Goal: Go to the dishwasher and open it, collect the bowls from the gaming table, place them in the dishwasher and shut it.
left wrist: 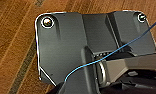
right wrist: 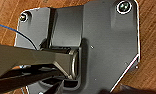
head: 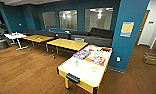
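Note:
The gaming table point(head: 80, 72) stands ahead, slightly right of centre, with a long white top and a yellow frame. Two small lime-green bowls rest on its near half: one point(head: 76, 63) toward the left side, the other point(head: 94, 69) nearer the right edge. Bright board games point(head: 82, 53) point(head: 98, 60) cover the far half. The dishwasher is out of view. In both wrist views the arms hang over the wooden floor point(left wrist: 14, 50) point(right wrist: 151, 37), away from the table.
Two yellow wood-topped tables point(head: 67, 44) point(head: 37, 38) and a small white table point(head: 15, 36) stand to the left. A dark sofa point(head: 96, 37) lines the teal wall. A teal pillar point(head: 130, 35) rises right of the gaming table, with a cardboard box point(head: 151, 59) beyond it.

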Robot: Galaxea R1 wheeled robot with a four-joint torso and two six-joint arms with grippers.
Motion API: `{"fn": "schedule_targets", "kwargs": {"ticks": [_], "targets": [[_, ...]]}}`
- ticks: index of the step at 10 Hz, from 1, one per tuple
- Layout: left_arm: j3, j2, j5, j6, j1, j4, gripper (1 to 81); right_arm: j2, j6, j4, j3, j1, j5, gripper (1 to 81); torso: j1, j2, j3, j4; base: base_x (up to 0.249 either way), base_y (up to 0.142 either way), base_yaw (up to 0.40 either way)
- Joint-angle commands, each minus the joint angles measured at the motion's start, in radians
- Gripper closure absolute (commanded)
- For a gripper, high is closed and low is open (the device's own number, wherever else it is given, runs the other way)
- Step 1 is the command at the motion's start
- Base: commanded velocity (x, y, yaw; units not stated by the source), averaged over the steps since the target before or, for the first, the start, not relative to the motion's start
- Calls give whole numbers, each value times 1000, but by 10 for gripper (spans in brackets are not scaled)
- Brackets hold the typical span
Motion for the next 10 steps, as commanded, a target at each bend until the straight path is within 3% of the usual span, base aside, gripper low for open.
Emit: {"fn": "schedule_targets", "kwargs": {"ticks": [1, 10], "targets": [[-2, -4, 53, 0, -40, 7, 10, 6, -1, -2, 3, 46, -53, 10, 0, 0, 0, 0, 109, 125, 0], [-2, -5, 53, 0, -38, 6, 10, 6, -1, -2, 3, 43, -53, 10, 0, 0, 0, 0, 144, 121, 0]]}}
